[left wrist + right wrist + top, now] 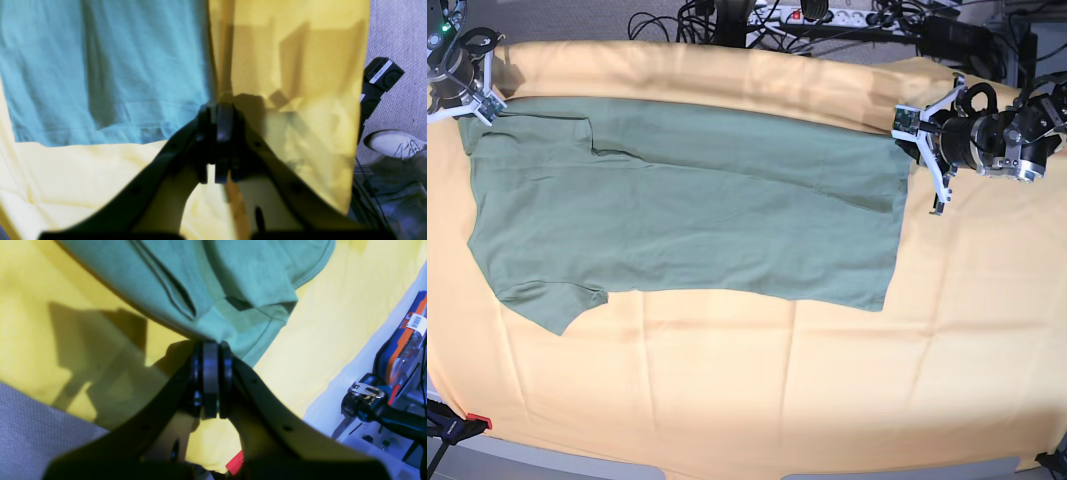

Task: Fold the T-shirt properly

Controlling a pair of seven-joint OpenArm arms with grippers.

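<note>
The sage-green T-shirt (pixel 687 215) lies spread flat on the orange-yellow cloth (pixel 757 380), collar end to the left and hem to the right. Its far sleeve looks folded in, with a long crease running across the body. My left gripper (pixel 220 111) is shut at the far hem corner of the shirt (pixel 100 66); in the base view it (pixel 907 143) sits at the shirt's right far corner. My right gripper (pixel 211 348) is shut on the shirt's edge near the sleeve (pixel 233 290); in the base view it (pixel 479 100) is at the left far corner.
Cables and a power strip (pixel 817 14) run along the table's far edge. A red clamp (pixel 477 421) holds the cloth at the near left corner. A shoe (pixel 393 143) and a black device (pixel 380 76) are on the floor beyond the cloth edge. Tools (pixel 403 350) lie off the table.
</note>
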